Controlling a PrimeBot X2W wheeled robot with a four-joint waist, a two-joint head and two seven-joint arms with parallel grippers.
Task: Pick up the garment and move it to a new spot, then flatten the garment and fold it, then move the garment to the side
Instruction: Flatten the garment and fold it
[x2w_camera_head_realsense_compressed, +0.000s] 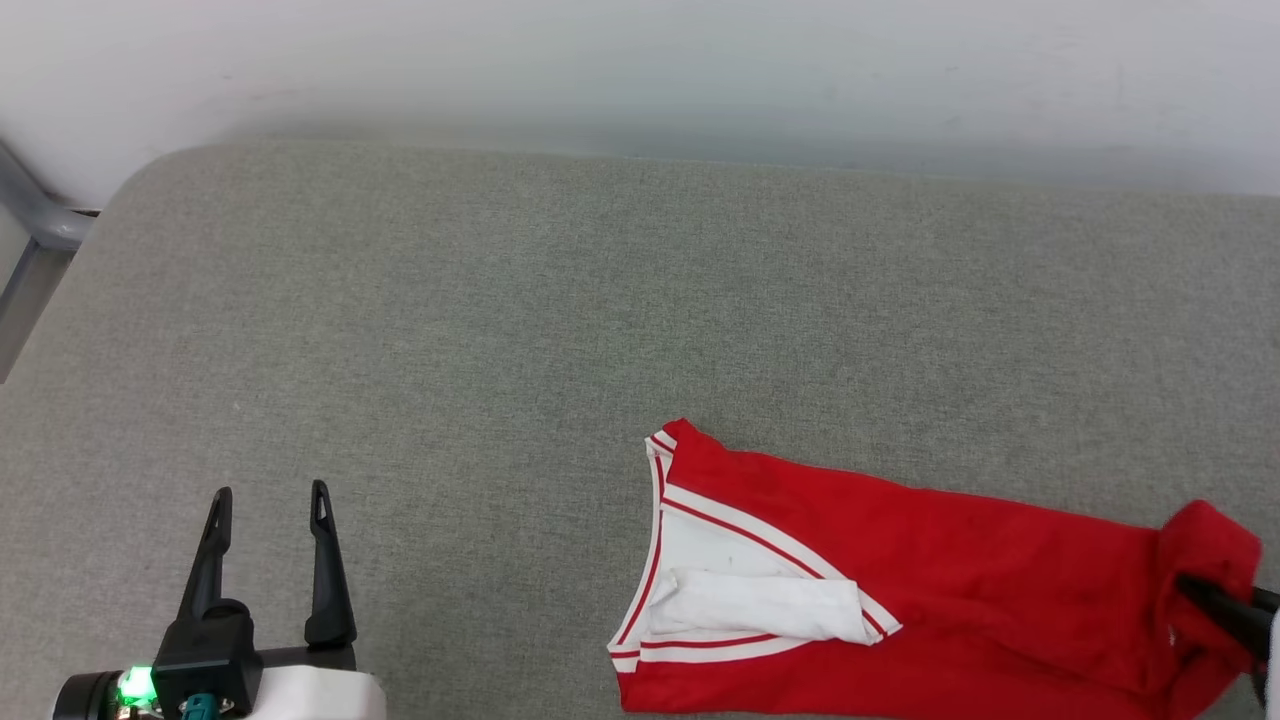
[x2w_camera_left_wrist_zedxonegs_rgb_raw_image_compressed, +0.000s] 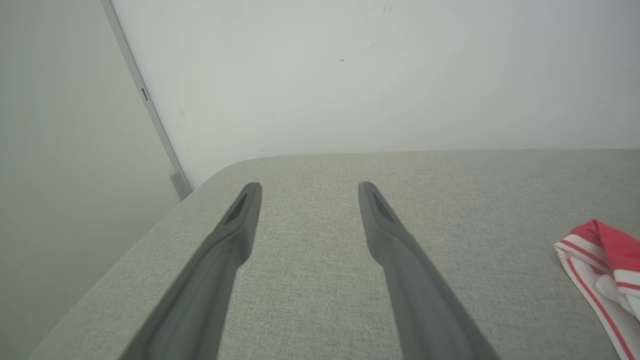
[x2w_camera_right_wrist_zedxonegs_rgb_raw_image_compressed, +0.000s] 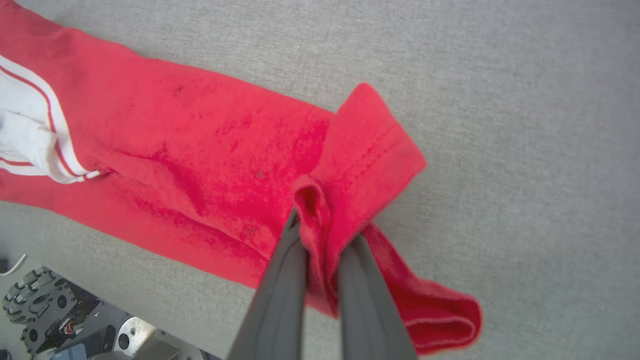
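Garment (x2w_camera_head_realsense_compressed: 930, 560) on the near right part of the grey padded table (x2w_camera_head_realsense_compressed: 450, 330), with the pad's left and far stretches bare. Lies as a long red band, seemingly already folded in lengthwise, long axis running left to right across the head view: white-sleeved end toward the middle of the table, hem end out at the right edge of that view. Looks mostly flat, apart from a raised lump at the hem end

Right gripper (x2w_camera_right_wrist_zedxonegs_rgb_raw_image_compressed: 325, 232) at that hem end, clenched on a bunched ridge of red cloth, fingers nearly together with fabric pinched between them. Holds the hem (x2w_camera_right_wrist_zedxonegs_rgb_raw_image_compressed: 372, 150) slightly up off the pad, with a flap turned back over the body and a loose corner trailing beside the fingers

Left gripper (x2w_camera_head_realsense_compressed: 271, 490) spread wide and holding nothing, hovering over bare pad at the near left, well apart from the cloth. Seen from there, lies off to the right, sleeved end nearest

Judging from this: right arm by far the nearer, already gripping one end of the long axis; probable carry or fold along that axis, hem toward sleeves, or a sideways drag. Likely risk: twisting or unfolding of the band under a single pinch

Smaller parts: striped trim (x2w_camera_head_realsense_compressed: 655, 520) edging the left end, white sleeve (x2w_camera_head_realsense_compressed: 760, 605) folded flat just inside it
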